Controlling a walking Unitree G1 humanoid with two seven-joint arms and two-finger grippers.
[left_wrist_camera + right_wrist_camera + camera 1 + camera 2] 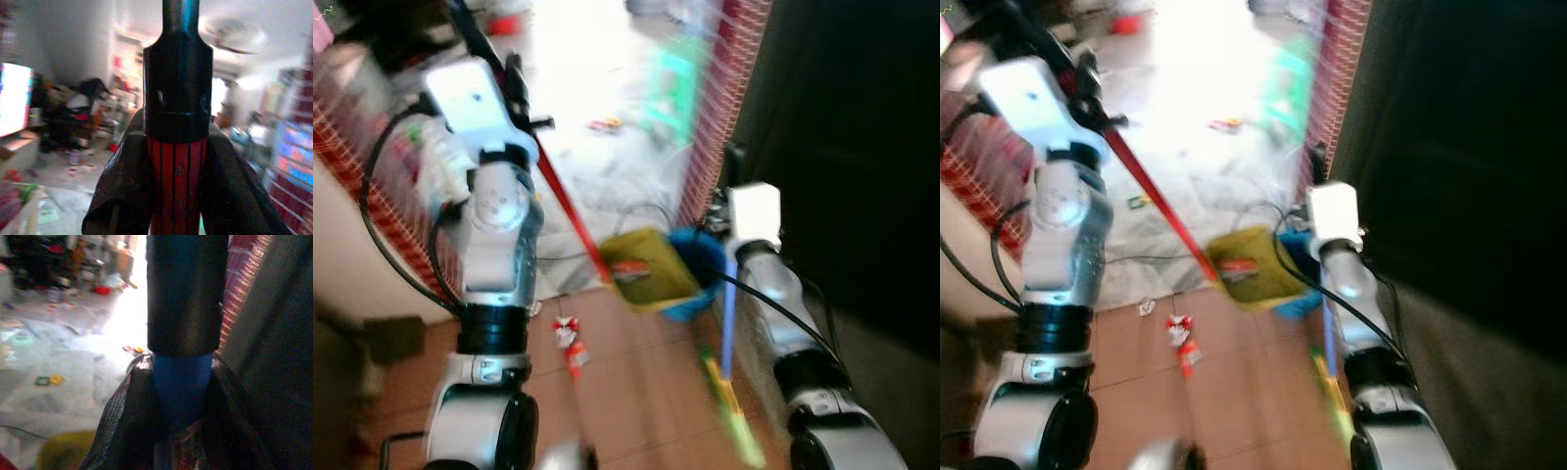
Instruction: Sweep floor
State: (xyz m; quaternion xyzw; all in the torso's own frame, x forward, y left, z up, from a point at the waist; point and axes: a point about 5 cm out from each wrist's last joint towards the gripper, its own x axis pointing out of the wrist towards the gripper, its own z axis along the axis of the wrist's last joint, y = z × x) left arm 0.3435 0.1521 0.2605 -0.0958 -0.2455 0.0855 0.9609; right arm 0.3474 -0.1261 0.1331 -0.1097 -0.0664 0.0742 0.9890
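The left gripper [176, 196] is closed on the red dustpan handle [563, 211]; the jaws are clamped against both sides of the shaft below its black collar. From these jaws the handle is run down and forward to the yellow dustpan, which is beside the blue bucket [700, 269]. Red and white litter [570, 343] lies on the brown tiles beneath the handle. The right gripper [181, 411] is closed on the blue broom handle [728, 313], held upright.
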